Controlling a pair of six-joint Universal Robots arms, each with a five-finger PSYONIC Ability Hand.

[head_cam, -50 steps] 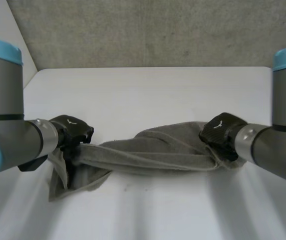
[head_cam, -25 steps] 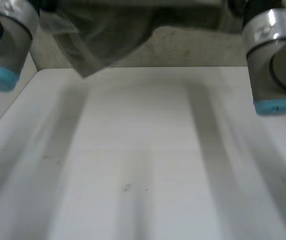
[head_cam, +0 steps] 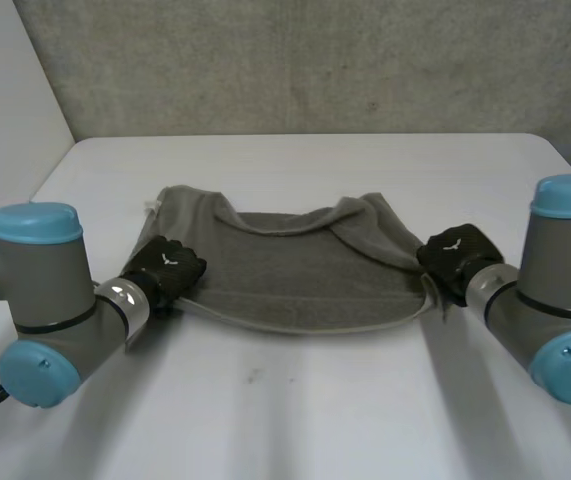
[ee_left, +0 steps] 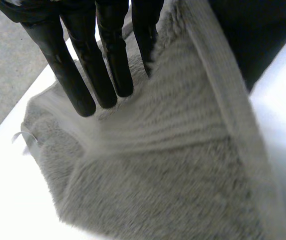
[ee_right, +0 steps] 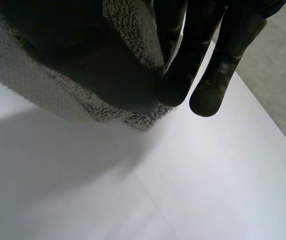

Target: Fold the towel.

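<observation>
Nearest the camera, bare white worktop (head_cam: 295, 420) runs between the two arms, left arm (head_cam: 50, 300) and right arm (head_cam: 555, 300) both reaching forward. Just past them, the grey towel (head_cam: 295, 275) lies across the middle of the worktop, its near hem sagging in a shallow curve from hand to hand. The left hand (head_cam: 168, 268) is at the near left corner: the wrist view has its straight fingers (ee_left: 77, 75) laid on the pile, with the hem lying loose between them and the thumb. The right hand (head_cam: 453, 255) has the right edge, fingers (ee_right: 223, 60) straight and a fold of terry nipped against the thumb, raised just off the worktop. Further out, the far edge is rumpled and partly turned over, with a small tag (head_cam: 148, 208) at the far left corner. Beyond the worktop's end stands a rough grey wall (head_cam: 315, 60).
</observation>
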